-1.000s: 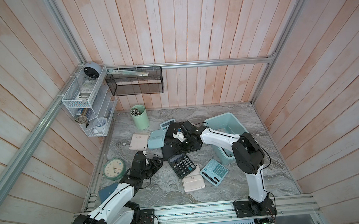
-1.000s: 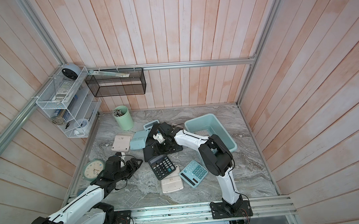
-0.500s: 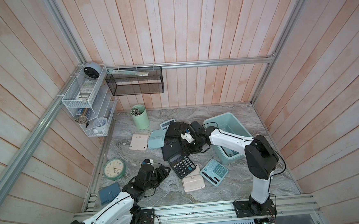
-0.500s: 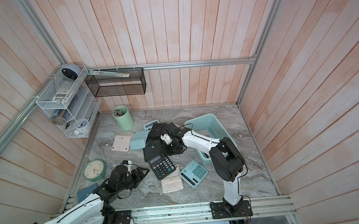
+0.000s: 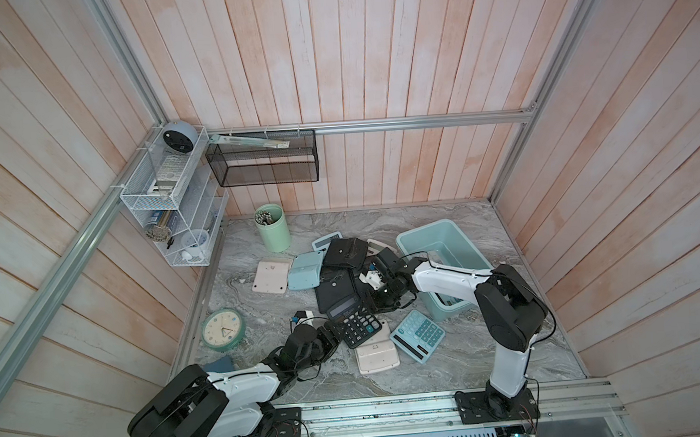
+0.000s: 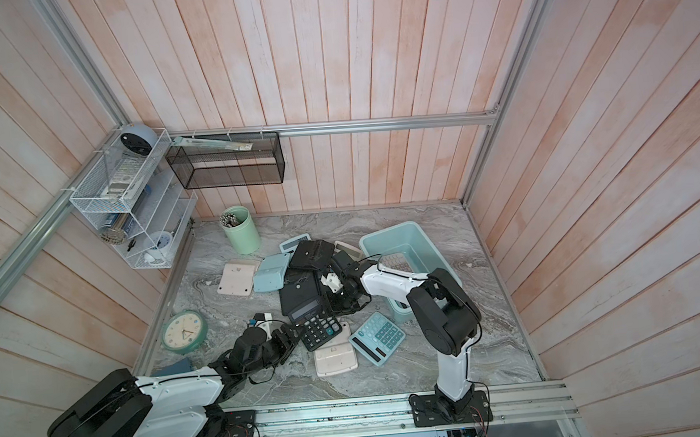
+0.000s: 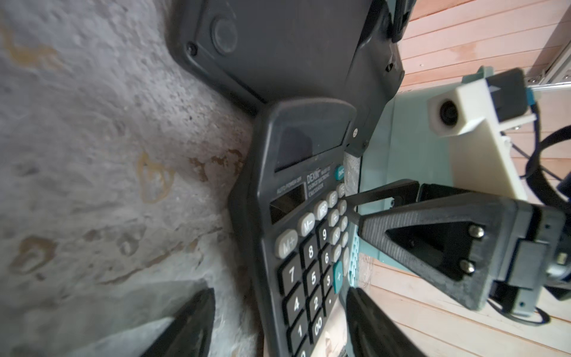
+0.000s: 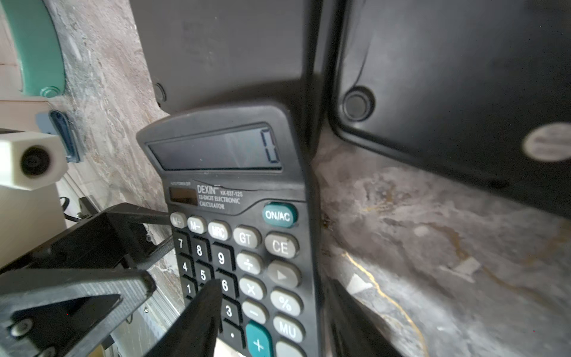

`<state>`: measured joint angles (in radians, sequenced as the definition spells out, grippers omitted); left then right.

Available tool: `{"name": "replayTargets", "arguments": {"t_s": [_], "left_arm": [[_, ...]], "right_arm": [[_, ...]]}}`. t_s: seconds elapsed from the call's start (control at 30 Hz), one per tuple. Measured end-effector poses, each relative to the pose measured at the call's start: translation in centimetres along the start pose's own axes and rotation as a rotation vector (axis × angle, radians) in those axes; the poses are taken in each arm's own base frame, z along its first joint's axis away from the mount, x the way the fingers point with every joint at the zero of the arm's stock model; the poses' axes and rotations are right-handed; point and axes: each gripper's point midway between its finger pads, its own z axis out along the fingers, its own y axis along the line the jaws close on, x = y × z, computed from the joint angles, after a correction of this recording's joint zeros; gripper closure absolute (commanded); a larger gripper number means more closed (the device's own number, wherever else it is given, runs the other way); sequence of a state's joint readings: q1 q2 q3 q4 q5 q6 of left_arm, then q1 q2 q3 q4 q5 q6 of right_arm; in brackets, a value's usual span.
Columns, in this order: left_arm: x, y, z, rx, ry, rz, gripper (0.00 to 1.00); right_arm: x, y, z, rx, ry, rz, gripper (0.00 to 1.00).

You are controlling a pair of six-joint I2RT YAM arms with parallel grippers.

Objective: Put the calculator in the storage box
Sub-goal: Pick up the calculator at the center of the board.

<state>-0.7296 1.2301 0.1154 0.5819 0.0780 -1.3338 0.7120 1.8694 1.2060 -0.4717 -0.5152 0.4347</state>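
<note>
Overhead: a marble desk (image 5: 453,367) strewn with calculators, two robot arms reaching in from the near edge. Far left lies a round clock (image 5: 222,331); farther back stands a mint cup (image 5: 273,230). Next, a pink calculator (image 5: 272,276) and a pale blue calculator (image 5: 306,270) lie face down. The left gripper (image 5: 334,338) sits low at the near-left corner of the black calculator (image 5: 353,325), which lies face up mid-desk, overlapping a cream calculator (image 5: 376,353). The right gripper (image 5: 376,303) meets it from the opposite side. Further right lie a teal calculator (image 5: 417,341), then the storage box (image 5: 437,237), near but apart from the black calculator, the right arm passing over it.

This looks like the approach before a grasp. Next, fingers must close on the black calculator, lift it clear of its neighbours and carry it right, over the box rim.

The top views do not show the finger gaps. The left wrist view does: the left fingers (image 7: 191,321) are spread open, calculator between them, bare desk showing beside one. In the right wrist view the right fingers (image 8: 200,312) are also apart, one over the number keys, one past the calculator's edge; contact is unclear. Only this view shows a zero on the display. Only a top view shows a pale calculator (image 6: 394,261) already inside the box.
</note>
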Motion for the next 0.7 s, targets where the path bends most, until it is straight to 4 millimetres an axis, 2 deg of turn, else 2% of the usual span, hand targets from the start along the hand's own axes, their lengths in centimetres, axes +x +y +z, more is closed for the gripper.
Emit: {"name": "replayTargets", "arguments": {"t_s": [0.33, 0.57, 0.7], "left_arm": [[-0.6, -1.4, 0.3, 0.088, -0.033, -0.059, 0.44], [-0.9, -2.4, 0.2, 0.126, -0.041, -0.078, 0.58], [-0.9, -2.4, 0.2, 0.127, -0.044, -0.086, 0.75]], "right_arm": [[1.4, 0.3, 1.3, -0.096, 0.014, 0.092, 0.49], [1.3, 1.3, 1.6, -0.175, 0.000, 0.130, 0.52], [1.2, 1.8, 1.8, -0.227, -0.006, 0.155, 0.52]]}}
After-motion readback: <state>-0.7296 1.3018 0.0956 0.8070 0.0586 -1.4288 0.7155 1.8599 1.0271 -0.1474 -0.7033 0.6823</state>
